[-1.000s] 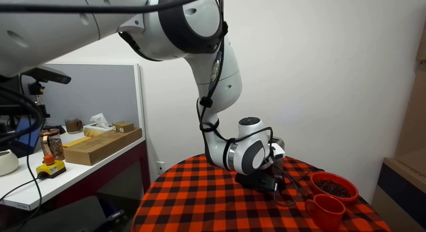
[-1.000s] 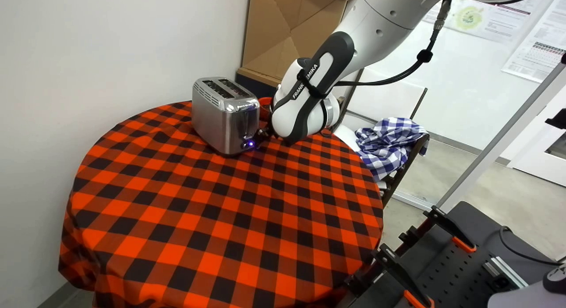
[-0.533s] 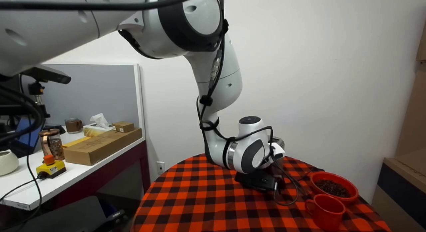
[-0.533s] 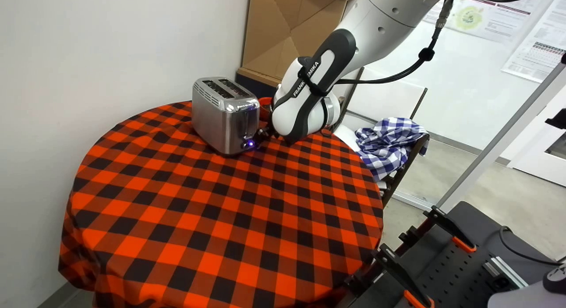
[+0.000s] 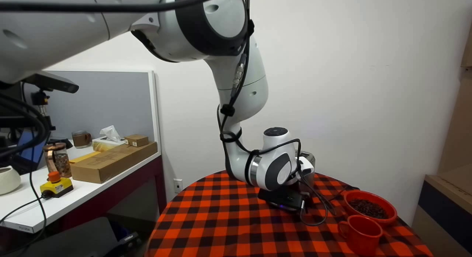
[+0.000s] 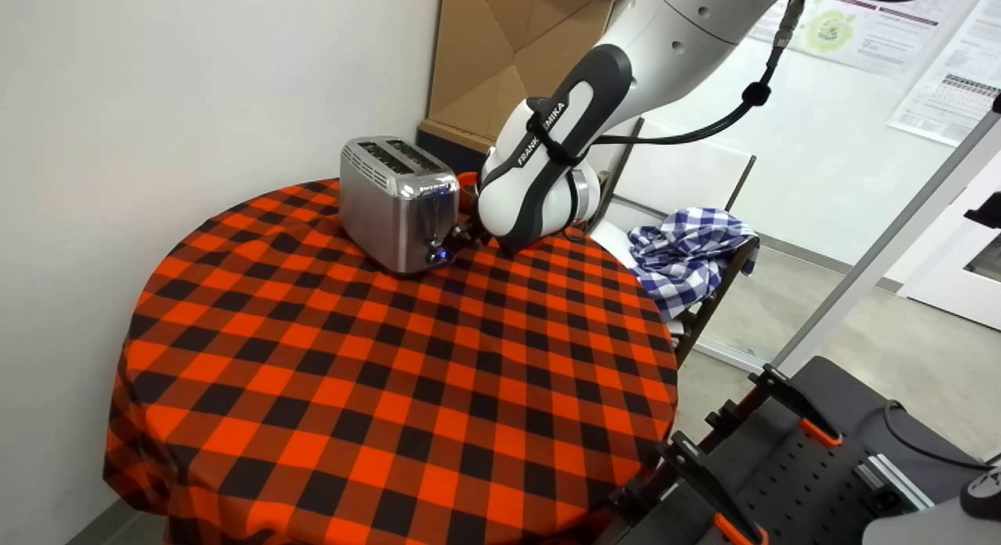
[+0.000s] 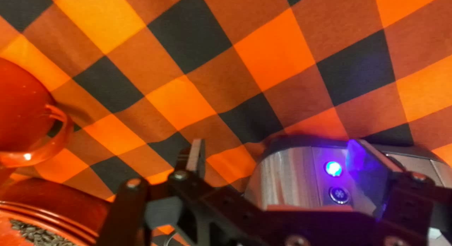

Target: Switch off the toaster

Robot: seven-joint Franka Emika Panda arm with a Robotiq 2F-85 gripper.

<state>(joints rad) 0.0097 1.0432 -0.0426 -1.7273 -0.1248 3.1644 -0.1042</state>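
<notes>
By jaws (two, parted); one toaster (image 6: 396, 207)

A red and black checked cloth (image 6: 407, 373) covers the round bench (image 5: 206, 227) and hangs over its edge, with creases beside the toaster (image 6: 383, 209). The toaster stands upright on the cloth, close to the edge. Near the edge too sits a red bowl (image 5: 363, 195), and just beside it stands a red mug (image 5: 359, 240), upright, its handle (image 7: 68, 131) pointing right in the wrist view; whether mug and bowl touch cannot be told. A thin dark cord (image 5: 339, 193) lies near the bowl.
</notes>
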